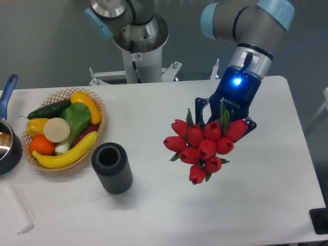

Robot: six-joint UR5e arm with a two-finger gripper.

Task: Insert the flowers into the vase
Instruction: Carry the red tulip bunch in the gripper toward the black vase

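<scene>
I can't see the fingertips of my hand [221, 122]: the flowers [206, 145] cover them, buds toward the camera, stems hidden behind. The dark fingers show on both sides of the bunch and seem clamped around the stems, so I read it as closed on the flowers and holding them above the tabletop [266, 200], right of centre. The arm's upper part is cut off by the top edge. The vase [112, 167] stands upright on the tabletop, well to the left of the bunch, mouth open, inside too dark to read. Just beside it on the upper left is a wicker basket [97, 130] with fruit and vegetables. A dark pot [7, 148] with a blue handle is cropped by the left edge. A pale whitish object [15, 207] at bottom left is hard to make out. Between bunch and vase I see only bare tabletop.
</scene>
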